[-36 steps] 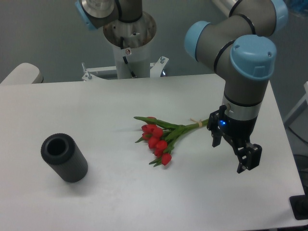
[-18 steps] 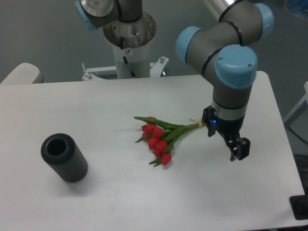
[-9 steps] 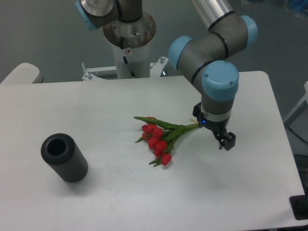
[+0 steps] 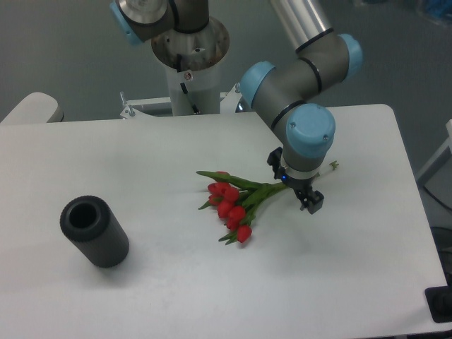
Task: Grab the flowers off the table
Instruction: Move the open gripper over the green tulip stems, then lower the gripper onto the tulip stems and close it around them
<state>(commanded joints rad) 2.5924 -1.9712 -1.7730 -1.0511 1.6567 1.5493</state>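
The flowers (image 4: 236,200), a small bunch of red tulips with green stems, lie flat near the middle of the white table (image 4: 127,152). Their stems point right, and a stem tip (image 4: 332,166) pokes out beyond the wrist. My gripper (image 4: 294,182) hangs low over the stem ends, open. One finger (image 4: 313,203) stands on the near side of the stems and the other on the far side. The arm's wrist hides the tied part of the stems. I cannot tell whether the fingers touch the stems.
A black hollow cylinder (image 4: 94,231) stands upright at the table's left front. The arm's base column (image 4: 191,67) stands behind the table's far edge. The table's right edge (image 4: 413,191) is well to the right of the gripper.
The gripper has moved left and away from the camera, from beside the stem ends to over them, and has come lower. The flowers have not moved.
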